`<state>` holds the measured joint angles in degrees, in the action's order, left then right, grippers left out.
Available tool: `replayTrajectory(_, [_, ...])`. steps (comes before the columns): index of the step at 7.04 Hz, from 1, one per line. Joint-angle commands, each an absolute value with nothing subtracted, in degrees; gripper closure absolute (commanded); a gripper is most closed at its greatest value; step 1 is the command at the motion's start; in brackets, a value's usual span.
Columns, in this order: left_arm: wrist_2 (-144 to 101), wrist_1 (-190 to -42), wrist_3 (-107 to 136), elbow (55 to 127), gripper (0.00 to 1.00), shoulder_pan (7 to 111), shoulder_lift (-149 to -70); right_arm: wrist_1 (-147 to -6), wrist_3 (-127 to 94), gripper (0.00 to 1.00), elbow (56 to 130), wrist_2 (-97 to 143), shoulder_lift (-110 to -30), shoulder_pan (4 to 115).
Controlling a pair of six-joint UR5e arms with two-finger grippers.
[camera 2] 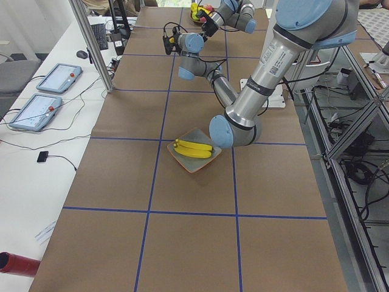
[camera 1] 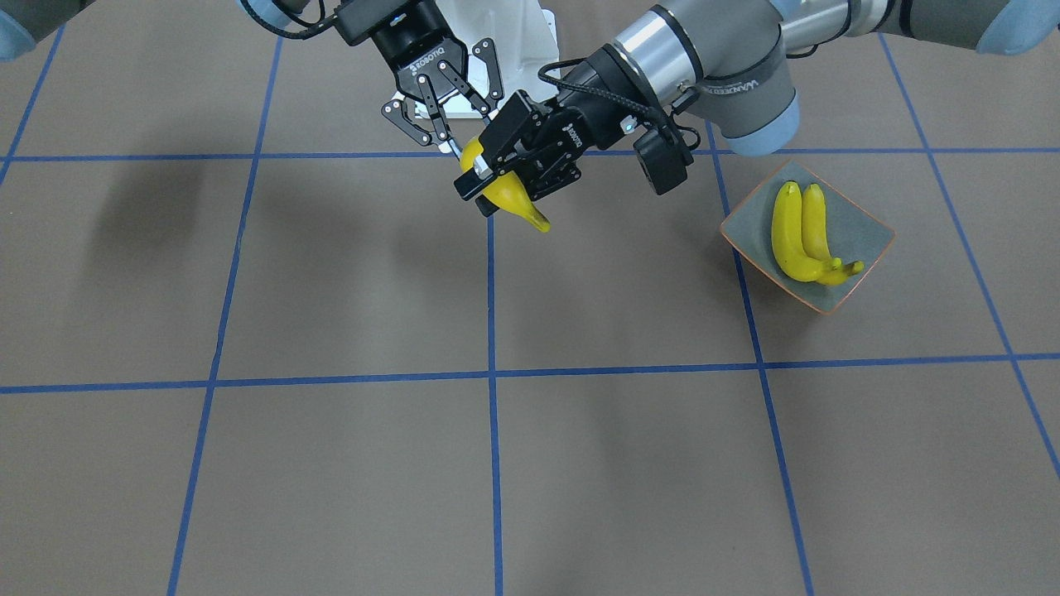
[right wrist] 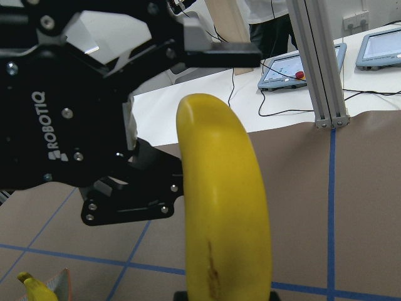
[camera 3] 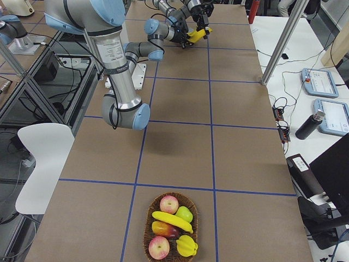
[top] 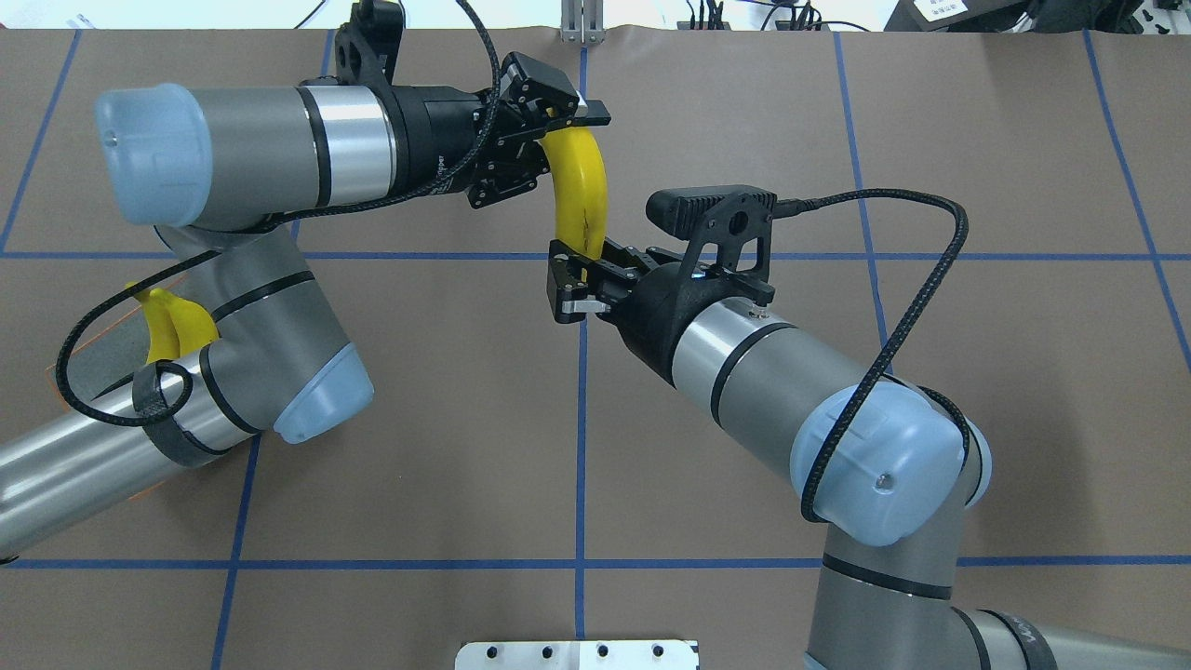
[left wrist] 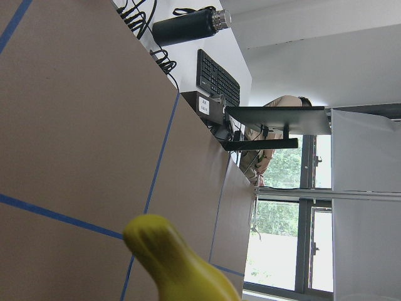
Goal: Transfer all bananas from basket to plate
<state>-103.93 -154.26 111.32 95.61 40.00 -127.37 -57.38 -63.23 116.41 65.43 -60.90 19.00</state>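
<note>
Banana [top: 579, 191] hanging between both pincers above the surface [top: 930, 326].
Right pincer is clamping one end, left pincer is still closing around the other; two glossy yellow bananas [camera 1: 799, 236] are lying on the grey, orange-rimmed plate [camera 1: 865, 228].

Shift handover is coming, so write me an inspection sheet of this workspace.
Surface: brown table with blue tape grid.
Job's things: held banana in the air between both grippers; two bananas on the plate; one banana in the basket.
Clutter: apples in the basket.
Grippers: right gripper clamps one end; left gripper is around the other, still closing.
Cables: black wrist cable loops free.
Surroundings: tablets, white chair.
</note>
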Motion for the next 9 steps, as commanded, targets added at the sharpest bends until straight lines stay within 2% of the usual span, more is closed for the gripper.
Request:
replayTrajectory(1, [-104.0, -155.6, 111.2, 95.7, 1.0, 39.9, -126.5, -57.2, -63.5, 0.01, 117.7, 65.5, -60.8, 19.1])
replayTrajectory(5, [-104.5, -155.6, 110.8, 96.2, 1.0, 40.0, -124.1, -57.7, -63.9, 0.01, 118.7, 74.1, -62.3, 24.8])
replayTrajectory(7, [-110.8, -155.2, 107.8, 97.5, 1.0, 40.6, -118.5, -57.9, -66.3, 0.0, 118.3, 83.4, -66.9, 33.6])
replayTrajectory(9, [-113.0, -153.1, 106.9, 102.7, 1.0, 42.3, -109.2, -70.1, -64.9, 0.0, 117.1, 97.8, -68.4, 46.3])
